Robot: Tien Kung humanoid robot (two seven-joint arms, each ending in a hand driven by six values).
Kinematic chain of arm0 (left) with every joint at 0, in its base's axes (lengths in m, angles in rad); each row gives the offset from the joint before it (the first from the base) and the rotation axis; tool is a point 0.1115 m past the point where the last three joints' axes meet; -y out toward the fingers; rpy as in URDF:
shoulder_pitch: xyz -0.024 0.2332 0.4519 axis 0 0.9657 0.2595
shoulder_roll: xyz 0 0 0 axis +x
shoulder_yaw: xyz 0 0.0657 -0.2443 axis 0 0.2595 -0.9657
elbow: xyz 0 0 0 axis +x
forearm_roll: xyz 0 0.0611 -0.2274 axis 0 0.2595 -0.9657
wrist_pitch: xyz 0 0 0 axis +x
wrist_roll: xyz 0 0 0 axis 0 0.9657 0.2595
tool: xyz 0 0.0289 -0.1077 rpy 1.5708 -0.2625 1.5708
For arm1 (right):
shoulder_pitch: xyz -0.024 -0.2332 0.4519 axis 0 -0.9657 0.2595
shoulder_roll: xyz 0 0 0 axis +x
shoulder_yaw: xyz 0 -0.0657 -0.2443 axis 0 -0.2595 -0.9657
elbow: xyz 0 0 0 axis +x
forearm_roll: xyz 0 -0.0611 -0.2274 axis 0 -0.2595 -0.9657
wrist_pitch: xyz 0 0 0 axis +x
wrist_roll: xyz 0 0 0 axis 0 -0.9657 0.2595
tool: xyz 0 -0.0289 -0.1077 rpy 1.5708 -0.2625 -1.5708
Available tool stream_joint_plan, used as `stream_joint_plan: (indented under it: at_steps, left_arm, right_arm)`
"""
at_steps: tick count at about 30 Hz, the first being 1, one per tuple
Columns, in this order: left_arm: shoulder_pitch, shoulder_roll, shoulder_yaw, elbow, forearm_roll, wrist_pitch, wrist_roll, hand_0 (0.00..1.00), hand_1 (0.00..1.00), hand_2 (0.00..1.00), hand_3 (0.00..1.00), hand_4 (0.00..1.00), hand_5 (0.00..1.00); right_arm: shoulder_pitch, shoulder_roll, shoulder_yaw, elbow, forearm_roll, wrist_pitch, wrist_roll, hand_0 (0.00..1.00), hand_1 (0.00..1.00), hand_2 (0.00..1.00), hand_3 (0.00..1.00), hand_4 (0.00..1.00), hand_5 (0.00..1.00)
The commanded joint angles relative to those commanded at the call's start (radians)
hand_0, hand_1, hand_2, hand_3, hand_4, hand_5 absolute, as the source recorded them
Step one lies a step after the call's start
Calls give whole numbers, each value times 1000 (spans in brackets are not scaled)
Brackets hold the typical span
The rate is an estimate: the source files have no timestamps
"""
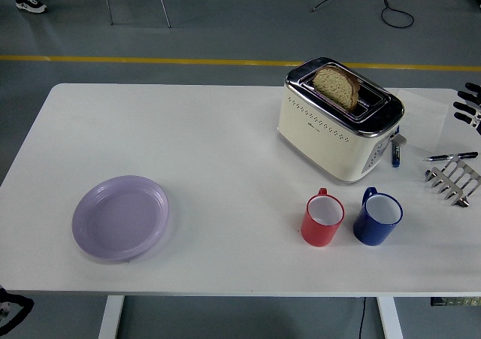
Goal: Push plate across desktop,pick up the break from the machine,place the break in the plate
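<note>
Overhead, a white table fills the view, near edge at the bottom; grey floor with a yellow line beyond it. Plate: lilac, round, flat on the table at the near left, close to the near edge; nothing on it; well apart from everything else. Toaster: cream body, chrome top, far right of centre, set at an angle to the table edges; a grey lever sticks out of its right end. Bread: one brown-crusted slice standing upright in the toaster's near slot, upper half above the chrome; the far slot shows dark. Red mug and blue mug: side by side, near each other but apart, in front of the toaster toward the near edge; both upright, white inside, handles pointing away. Toast rack: metal, at the right edge, partly cut off by the frame; a pen lies just beyond it. Right hand: black fingers only, entering at the right edge past the toaster's far end; they look extended and slightly spread, gripping nothing, clear of toaster and bread. Left hand: only a dark scrap at the lower left corner, below the table edge; whether its fingers are apart or together cannot be told.
</note>
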Motion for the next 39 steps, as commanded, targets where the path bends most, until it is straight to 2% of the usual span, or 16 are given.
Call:
stream_joint_plan:
  at_steps: [6,7,15,21,30,39]
  left_arm:
    - [0,-14,20,55,20,-17,2,949,959,998,998,574,998]
    - [-2,-14,29,78,31,-21,-1,949,959,998,998,574,998]
    - [-37,13,113,203,70,-27,-17,947,950,998,998,555,998]
    - [-50,13,149,274,105,-33,-14,946,948,998,998,552,998]
    - [-56,18,213,306,101,-47,-8,937,943,998,998,546,998]
    - [-51,14,228,314,104,-71,9,936,942,998,998,539,998]
  right_arm:
    - [0,3,-1,0,2,1,0,838,781,769,768,529,584]
    - [0,4,-2,0,5,2,0,838,781,769,768,529,584]
    - [-8,5,1,-3,6,7,0,838,781,768,763,527,580]
    - [-7,8,0,-3,6,9,0,837,781,766,763,526,579]
    - [-9,10,2,-3,6,10,1,839,781,764,762,525,578]
    - [-6,9,5,-3,6,10,1,839,781,764,760,525,577]
